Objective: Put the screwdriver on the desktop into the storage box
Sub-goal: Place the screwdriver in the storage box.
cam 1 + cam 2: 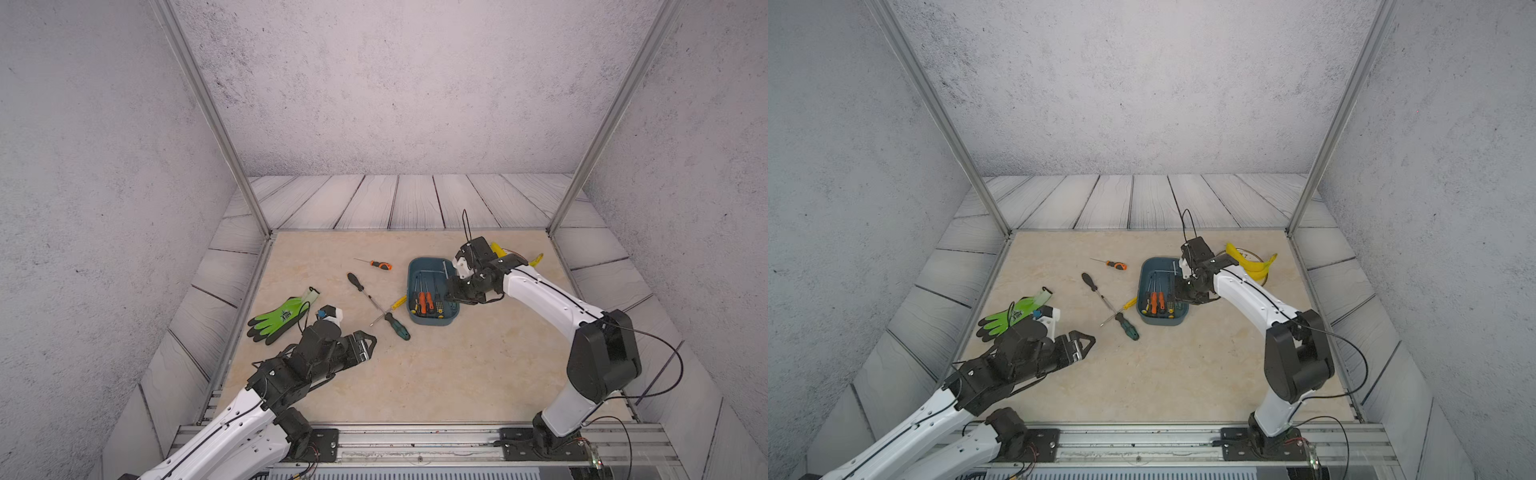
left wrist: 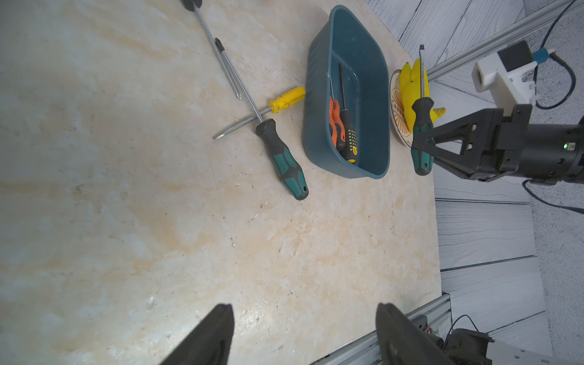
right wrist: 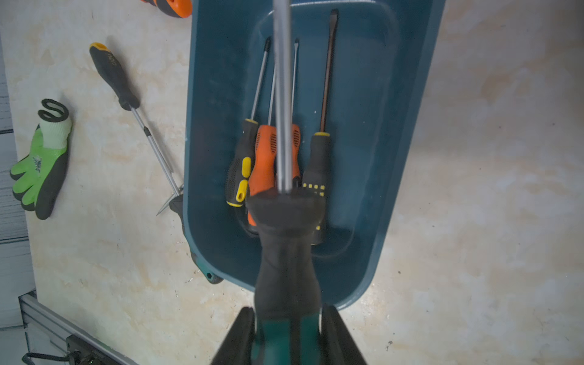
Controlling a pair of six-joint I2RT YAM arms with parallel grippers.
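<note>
My right gripper (image 3: 287, 311) is shut on the teal and black handle of a screwdriver (image 3: 286, 252). It holds the tool above the near end of the dark teal storage box (image 1: 432, 323), shaft pointing along the box. The left wrist view shows this screwdriver (image 2: 422, 132) in the air beside the box (image 2: 316, 94). Several screwdrivers lie inside the box. On the beige desktop (image 1: 436, 374) a teal-handled screwdriver (image 1: 397, 326), a yellow-handled one (image 1: 400, 302) and a long black-handled one (image 1: 355, 281) lie crossed. A small orange one (image 1: 380, 264) lies farther back. My left gripper (image 2: 305, 311) hovers open and empty at the front left.
A green and black glove (image 1: 282, 318) lies at the desktop's left edge behind my left arm. A banana (image 1: 1252, 262) rests on a round plate (image 2: 395, 104) behind the right arm. Metal rails (image 1: 415, 440) run along the front edge.
</note>
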